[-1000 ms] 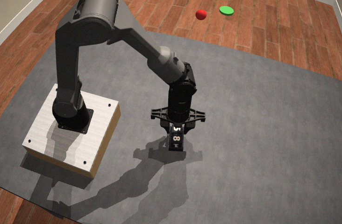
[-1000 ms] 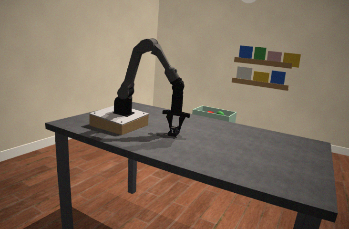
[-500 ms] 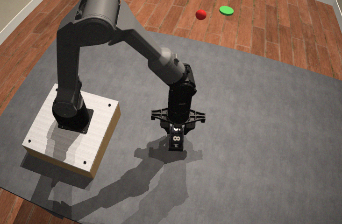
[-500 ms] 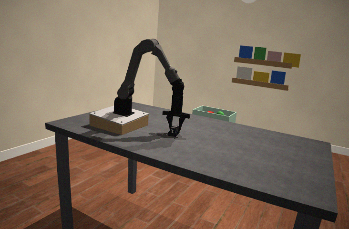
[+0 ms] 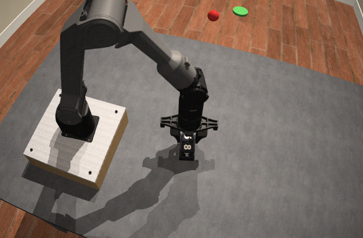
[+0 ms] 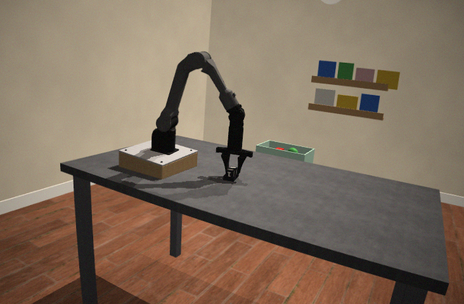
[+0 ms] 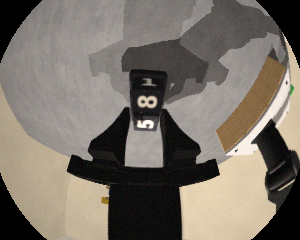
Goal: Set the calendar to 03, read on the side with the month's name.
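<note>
Bench: a grey rectangular tabletop [image 5: 272, 140] [image 6: 347, 211] [image 7: 50, 90] is carrying the arm's mount and the calendar.
Arm: the dark grey jointed robot arm [image 5: 72, 70] [image 6: 177, 89] [image 7: 277, 150] is arching over the bench and pointing its wrist downward.
Mount: a white-topped, wood-sided square block [image 5: 111, 105] [image 6: 139, 164] [image 7: 250, 107] is supporting the arm.
Fingers: the black tapered fingers [image 5: 201, 137] [image 6: 242, 164] are standing open, straddling the calendar's 5 end and gripping nothing.
Calendar tray: the small black tray [image 5: 186, 158] [image 6: 229, 178] [image 7: 148, 73] is resting on the bench, below the wrist.
Cubes: the black number cubes [image 5: 187, 147] [image 6: 232, 173] [image 7: 147, 101] are sitting at the tray, showing white 1, 8 and 5.
</note>
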Controlling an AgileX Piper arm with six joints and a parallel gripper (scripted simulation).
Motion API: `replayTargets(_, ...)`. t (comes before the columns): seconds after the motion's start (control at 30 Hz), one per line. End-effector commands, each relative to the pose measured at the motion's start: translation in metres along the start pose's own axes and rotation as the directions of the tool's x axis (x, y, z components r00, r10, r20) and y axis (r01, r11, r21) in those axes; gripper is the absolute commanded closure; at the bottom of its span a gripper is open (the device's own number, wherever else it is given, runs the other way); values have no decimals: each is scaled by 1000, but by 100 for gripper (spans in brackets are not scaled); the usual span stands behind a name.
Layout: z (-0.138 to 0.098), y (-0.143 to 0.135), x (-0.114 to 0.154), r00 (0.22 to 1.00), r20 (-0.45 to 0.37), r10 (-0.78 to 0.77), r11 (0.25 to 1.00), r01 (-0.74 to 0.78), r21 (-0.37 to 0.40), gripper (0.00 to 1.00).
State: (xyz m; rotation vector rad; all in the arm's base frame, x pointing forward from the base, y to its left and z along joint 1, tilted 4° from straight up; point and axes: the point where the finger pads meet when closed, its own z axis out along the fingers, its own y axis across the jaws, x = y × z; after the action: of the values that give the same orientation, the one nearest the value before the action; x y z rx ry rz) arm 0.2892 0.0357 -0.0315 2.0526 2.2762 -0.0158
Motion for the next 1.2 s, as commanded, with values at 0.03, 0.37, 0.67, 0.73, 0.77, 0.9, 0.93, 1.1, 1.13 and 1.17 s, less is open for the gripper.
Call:
replayTargets(0.03, 1, -1, 0, 1000, 1, 0, 1000, 0, 1, 40)
replayTargets(0.37, 1, -1, 0, 1000, 1, 0, 1000, 0, 1, 40)
replayTargets(0.67, 1, -1, 0, 1000, 1, 0, 1000, 0, 1, 66)
replayTargets(0.73, 1, -1, 0, 1000, 1, 0, 1000, 0, 1, 66)
replayTargets(0.77, 1, -1, 0, 1000, 1, 0, 1000, 0, 1, 66)
replayTargets(0.9, 1, -1, 0, 1000, 1, 0, 1000, 0, 1, 66)
replayTargets(0.93, 1, -1, 0, 1000, 1, 0, 1000, 0, 1, 66)
replayTargets(1.1, 1, -1, 0, 1000, 1, 0, 1000, 0, 1, 66)
replayTargets(1.13, 1, -1, 0, 1000, 1, 0, 1000, 0, 1, 66)
replayTargets(1.17, 1, -1, 0, 1000, 1, 0, 1000, 0, 1, 66)
